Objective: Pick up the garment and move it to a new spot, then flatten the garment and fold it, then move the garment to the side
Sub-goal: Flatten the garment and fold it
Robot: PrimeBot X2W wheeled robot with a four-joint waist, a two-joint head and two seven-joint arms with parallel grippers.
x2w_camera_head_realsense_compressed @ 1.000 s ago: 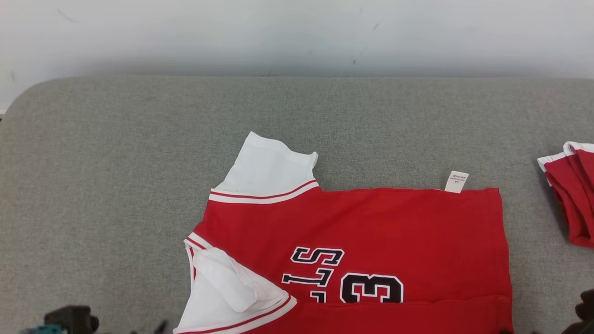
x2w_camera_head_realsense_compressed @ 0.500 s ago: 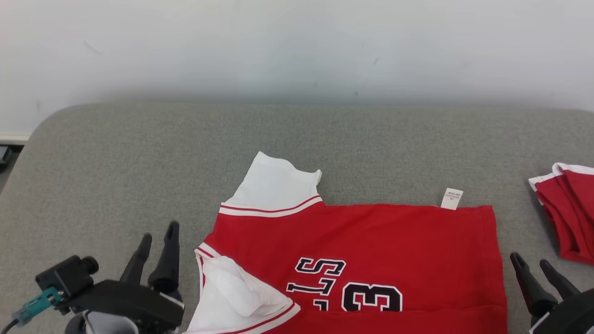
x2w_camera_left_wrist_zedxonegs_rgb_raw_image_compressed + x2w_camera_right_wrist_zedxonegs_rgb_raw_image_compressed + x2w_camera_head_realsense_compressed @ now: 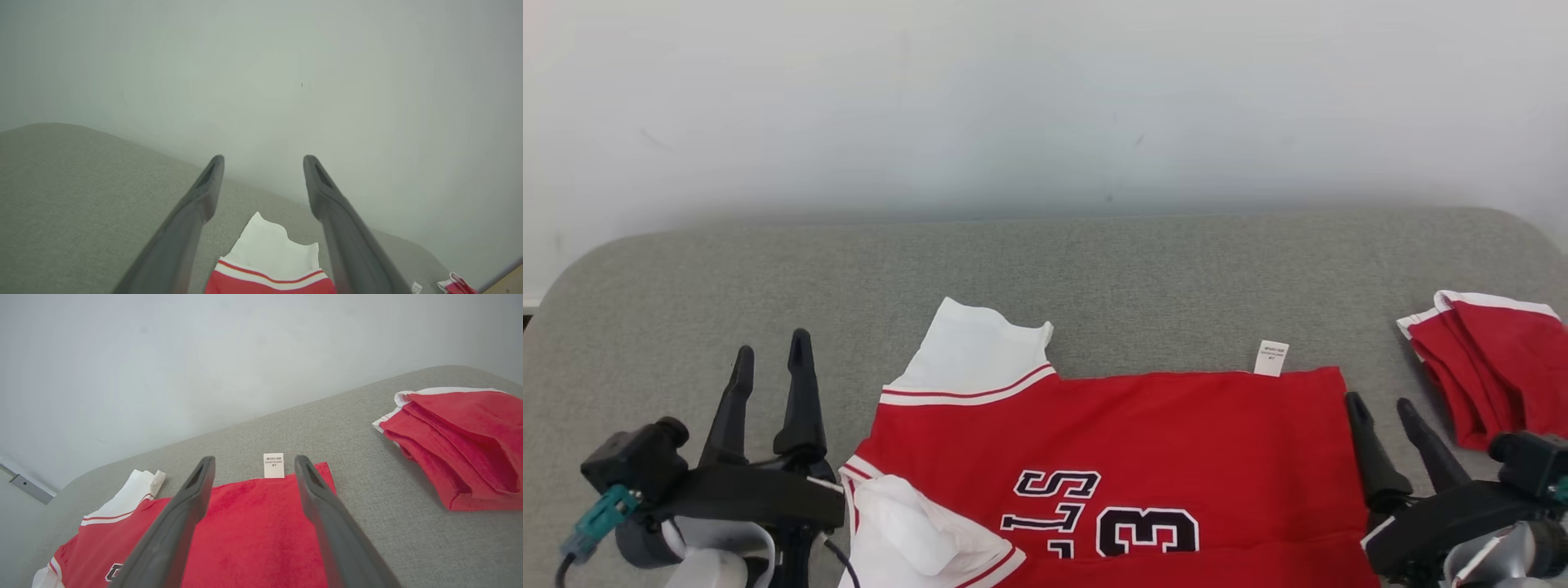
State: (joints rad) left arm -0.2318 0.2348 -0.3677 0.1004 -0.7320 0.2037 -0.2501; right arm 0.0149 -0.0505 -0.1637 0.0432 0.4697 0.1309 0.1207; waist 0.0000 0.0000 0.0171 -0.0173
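Note:
The garment [image 3: 1176,441] is a red jersey with white sleeves and black lettering, lying flat on the grey cushion with its near strip folded over. A white sleeve [image 3: 976,355] sticks out at its far left and a small white tag [image 3: 1272,358] at its far edge. My left gripper [image 3: 768,359] hovers open just left of the jersey, empty. Off the jersey's right edge my right gripper [image 3: 1380,402] is open and empty too. The left wrist view looks across to the wall, with the sleeve [image 3: 276,249] low between the fingers. The right wrist view looks over the jersey's far right corner [image 3: 261,522] and tag [image 3: 273,465].
A second folded red garment [image 3: 1490,367] lies at the right end of the grey cushion [image 3: 768,278], also visible in the right wrist view [image 3: 457,437]. A pale wall [image 3: 1045,98] rises behind the cushion's far edge. The cushion's corners are rounded at far left and far right.
The head camera has tilted up, so the whole picture shifted down. Both grippers have risen into view beside the jersey, left one at its left, right one at its right, both open.

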